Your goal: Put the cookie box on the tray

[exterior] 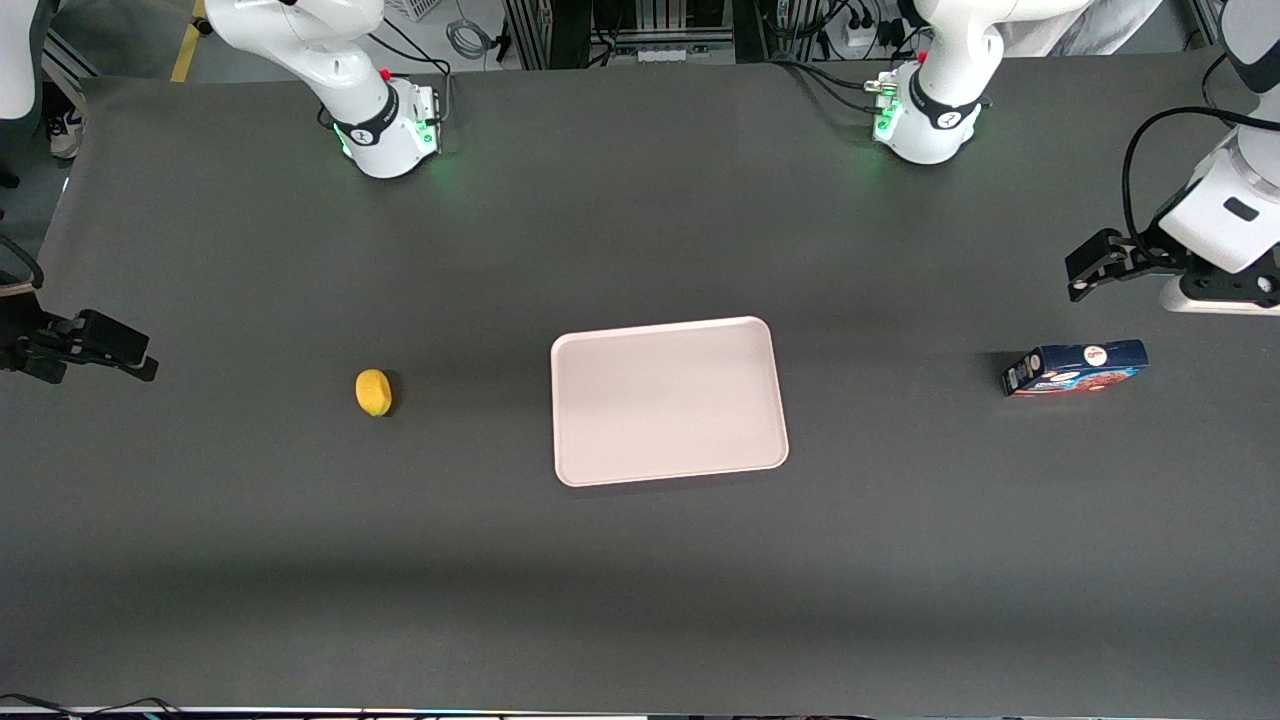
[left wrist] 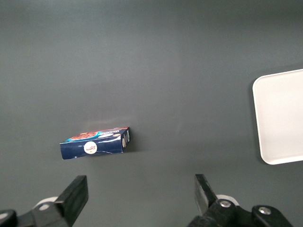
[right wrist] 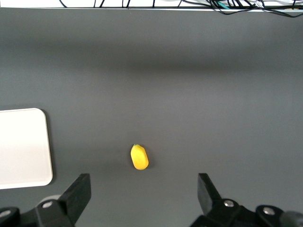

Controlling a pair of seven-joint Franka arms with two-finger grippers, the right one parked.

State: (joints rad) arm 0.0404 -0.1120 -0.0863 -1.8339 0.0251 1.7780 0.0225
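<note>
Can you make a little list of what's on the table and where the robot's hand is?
box: small navy-blue cardboard cookie box, on the table toward the working arm's end
tray: flat pale pink rectangular tray, nothing on it
yellow thing: small rounded yellow object, toward the parked arm's end
gripper: left gripper open, above the table, near the box, not touching it

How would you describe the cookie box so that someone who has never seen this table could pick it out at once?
Start at the pink tray in the middle of the dark table, then look toward the working arm's end. There the cookie box lies alone on the cloth, nearer the front camera than the open gripper. It is long and dark blue with a cookie picture, unlike the small rounded yellow object.
</note>
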